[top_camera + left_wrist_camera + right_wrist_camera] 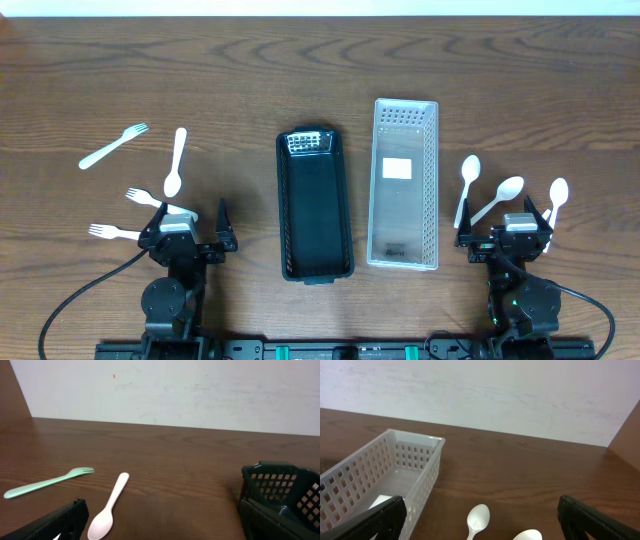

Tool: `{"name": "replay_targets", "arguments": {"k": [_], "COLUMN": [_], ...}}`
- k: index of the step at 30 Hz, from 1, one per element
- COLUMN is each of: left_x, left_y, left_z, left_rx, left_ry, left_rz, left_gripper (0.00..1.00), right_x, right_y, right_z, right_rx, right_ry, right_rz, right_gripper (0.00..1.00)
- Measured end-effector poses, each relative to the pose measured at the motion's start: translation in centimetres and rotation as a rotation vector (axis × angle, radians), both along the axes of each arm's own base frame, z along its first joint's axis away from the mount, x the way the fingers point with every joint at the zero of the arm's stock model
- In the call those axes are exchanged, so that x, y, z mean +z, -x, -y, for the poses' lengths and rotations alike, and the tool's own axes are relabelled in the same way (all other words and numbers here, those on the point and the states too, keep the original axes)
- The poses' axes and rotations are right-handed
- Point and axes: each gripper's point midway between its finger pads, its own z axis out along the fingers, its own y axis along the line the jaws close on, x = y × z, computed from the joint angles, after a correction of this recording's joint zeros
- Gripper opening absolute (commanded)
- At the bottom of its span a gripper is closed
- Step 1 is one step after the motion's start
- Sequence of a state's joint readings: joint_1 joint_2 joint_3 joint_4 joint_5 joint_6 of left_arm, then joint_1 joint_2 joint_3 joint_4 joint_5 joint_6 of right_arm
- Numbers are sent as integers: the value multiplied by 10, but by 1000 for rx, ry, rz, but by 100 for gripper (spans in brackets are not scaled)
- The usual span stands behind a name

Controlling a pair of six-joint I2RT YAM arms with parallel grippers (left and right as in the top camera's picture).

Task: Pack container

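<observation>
A black basket [315, 205] and a white basket [404, 185] stand side by side mid-table; both show no cutlery inside. Left of them lie a pale green fork [113, 146], a white spoon [175, 162] and two white forks [145, 197] [112, 233]. Right lie three white spoons [467, 185] [500, 197] [556, 197]. My left gripper [190, 222] is open and empty near the forks; its view shows the spoon [109, 508], green fork [47, 483] and black basket [282, 497]. My right gripper [505, 222] is open and empty over the spoon handles; its view shows the white basket [390, 482] and spoons [477, 520].
A white label [398, 168] and a small dark mark lie on the white basket's floor. Bare wood tabletop [300, 70] stretches behind the baskets to a pale wall [165, 390]. Arm bases and cables sit at the front edge.
</observation>
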State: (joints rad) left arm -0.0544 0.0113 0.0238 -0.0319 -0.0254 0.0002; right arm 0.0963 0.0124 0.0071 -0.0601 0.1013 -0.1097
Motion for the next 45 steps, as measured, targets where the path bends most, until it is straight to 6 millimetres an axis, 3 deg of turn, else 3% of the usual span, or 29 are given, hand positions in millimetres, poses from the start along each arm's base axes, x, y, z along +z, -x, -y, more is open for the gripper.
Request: {"name": "replay_targets", "arguments": {"k": [35, 45], "left_x": [1, -5], "left_y": [0, 1], "left_z": [0, 0], "left_rx": [1, 12], "left_ry": [0, 77], "left_rz": [2, -55], "left_gripper": [98, 98], "right_x": [0, 2], "right_y": [0, 0], "right_z": [0, -9], "right_rx": [0, 37], "right_ry": [-3, -231], "right_rz": [0, -10], "right_gripper": [99, 99]}}
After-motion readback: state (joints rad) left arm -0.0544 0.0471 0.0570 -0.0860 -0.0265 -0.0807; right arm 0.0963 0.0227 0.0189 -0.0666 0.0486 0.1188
